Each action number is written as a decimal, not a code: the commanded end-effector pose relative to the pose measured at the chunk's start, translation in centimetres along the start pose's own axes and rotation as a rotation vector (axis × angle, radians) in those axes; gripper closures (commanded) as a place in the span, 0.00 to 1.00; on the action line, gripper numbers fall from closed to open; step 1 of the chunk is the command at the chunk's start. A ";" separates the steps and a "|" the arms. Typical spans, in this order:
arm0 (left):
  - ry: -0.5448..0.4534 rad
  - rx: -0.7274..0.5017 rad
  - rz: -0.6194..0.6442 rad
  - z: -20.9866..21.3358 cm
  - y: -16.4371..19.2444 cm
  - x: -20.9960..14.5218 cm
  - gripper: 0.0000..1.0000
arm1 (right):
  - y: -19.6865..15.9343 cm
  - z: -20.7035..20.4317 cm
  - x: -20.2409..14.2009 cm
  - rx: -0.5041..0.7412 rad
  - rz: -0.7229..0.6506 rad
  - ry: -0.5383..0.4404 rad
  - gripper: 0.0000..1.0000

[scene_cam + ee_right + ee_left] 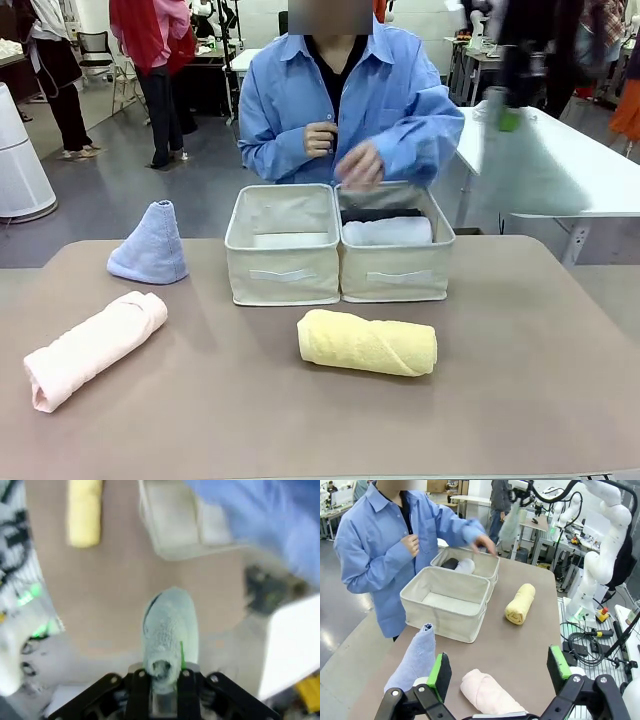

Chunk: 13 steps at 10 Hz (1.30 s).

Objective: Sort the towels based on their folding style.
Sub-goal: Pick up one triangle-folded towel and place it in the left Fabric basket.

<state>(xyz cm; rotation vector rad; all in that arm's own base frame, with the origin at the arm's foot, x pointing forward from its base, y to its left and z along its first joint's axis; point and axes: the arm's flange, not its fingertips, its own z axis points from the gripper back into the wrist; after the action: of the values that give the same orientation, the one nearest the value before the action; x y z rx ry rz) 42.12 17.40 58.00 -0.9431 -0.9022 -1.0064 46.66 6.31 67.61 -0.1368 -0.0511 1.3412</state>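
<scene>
The right gripper [161, 675] grasps one fuzzy grey-green cone [169, 625]; the left gripper [499, 666] is released. There are also one lavender cone [150, 245] and four rolls: pink roll [95, 348], yellow roll [367, 342], white roll [388, 231], dark roll [380, 213].

Pink towel roll [95, 348] and yellow towel roll [367, 343] lie on the worktop [510, 340], lavender-blue cone towel [150, 245] upright — white roll [388, 231] and dark grey roll [380, 213] in the right bin [395, 278].

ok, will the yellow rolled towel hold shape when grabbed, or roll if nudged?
Likely soft: the yellow towel is terry, so it should squash and sag at the ends. Its outer flap could unwind. As a cylinder lying on the table, it may roll if pushed sideways.
</scene>
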 end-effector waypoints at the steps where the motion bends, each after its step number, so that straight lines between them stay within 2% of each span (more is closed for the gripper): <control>1: -0.022 0.002 -0.016 0.0 -0.2 0.1 0.00 | 9.8 0.8 -9.5 -0.031 -0.193 0.010 0.82; 2: -0.022 0.002 -0.016 0.0 -0.2 0.1 0.00 | 11.1 0.9 -10.3 -0.053 -0.201 -0.030 0.82; 3: -0.022 0.002 -0.016 0.0 -0.2 0.1 0.00 | 11.0 0.7 -10.3 -0.051 -0.183 -0.048 0.82; 10: -0.022 0.002 -0.016 0.0 -0.2 0.1 0.00 | 11.5 0.1 -11.4 -0.067 -0.164 -0.108 0.82; 13: -0.022 0.002 -0.016 0.0 -0.2 0.1 0.00 | 10.7 0.3 -10.7 -0.063 -0.139 -0.128 0.82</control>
<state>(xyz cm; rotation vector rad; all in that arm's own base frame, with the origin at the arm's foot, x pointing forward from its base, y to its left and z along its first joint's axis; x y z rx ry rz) 42.09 17.38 58.04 -0.9429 -0.9027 -1.0071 33.31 -2.24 67.36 -0.1116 -0.1759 1.1995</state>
